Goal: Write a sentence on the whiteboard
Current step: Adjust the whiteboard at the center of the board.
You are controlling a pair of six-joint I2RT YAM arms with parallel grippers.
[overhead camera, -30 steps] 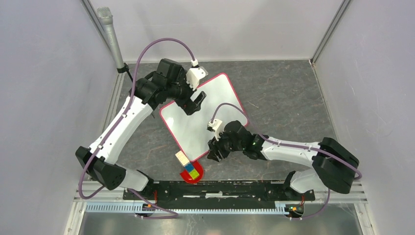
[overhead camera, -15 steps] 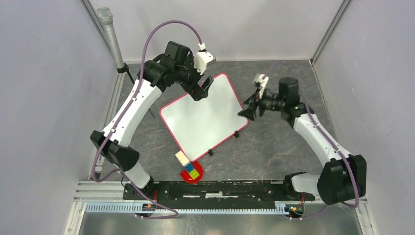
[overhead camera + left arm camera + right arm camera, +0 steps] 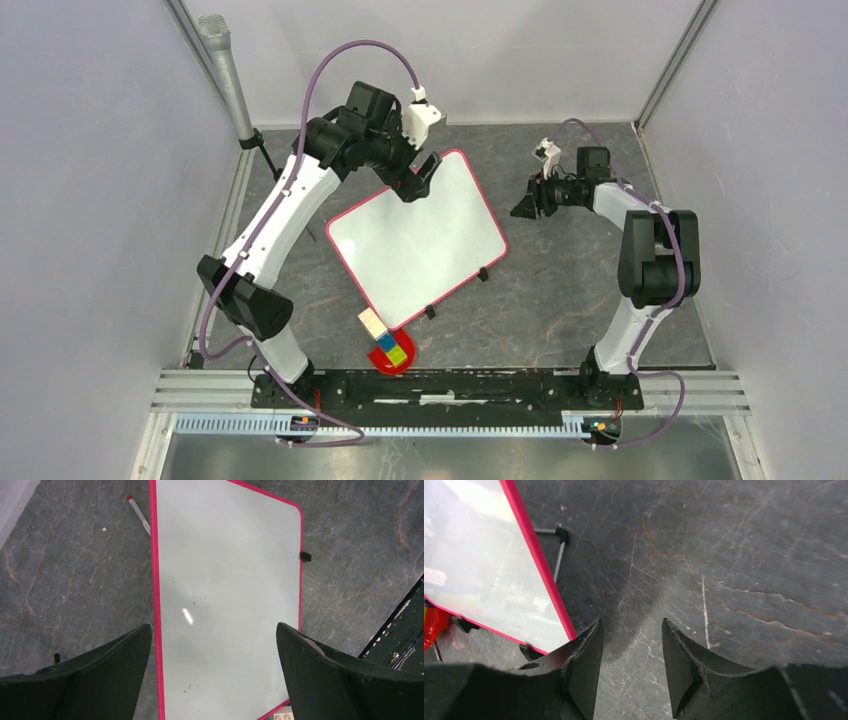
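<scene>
Nearest the arm bases, a black rail runs along the near edge of the dark stone-patterned tabletop. Just beyond it, at the whiteboard's near corner, sits a red round dish carrying a short row of blocks, cream, blue and green. The cream end touches or overlaps the whiteboard's pink border.

The whiteboard stands propped at a tilt on the tabletop at mid-depth, turned at an angle so that one corner points toward the rail. Its glossy white face is blank apart from a few faint specks seen from the left wrist. Two small black clips sit on the whiteboard's near-right edge.

To the right of the whiteboard and clear of it, the right gripper hangs above bare tabletop, its tips pointing toward the whiteboard's right corner. In the right wrist view the gripper has its jaws partly apart, with only stone surface showing in the gap; it holds nothing.

Farther back, the left gripper hovers over the whiteboard's far corner. Its jaws are spread wide and empty, and the left wrist view looks straight down the whiteboard's length between them.

A red-capped marker lies on the tabletop just beside the whiteboard's left border, seen clearly only from the left wrist. Beyond the whiteboard's far-left side, a grey pole rises at the back corner.
</scene>
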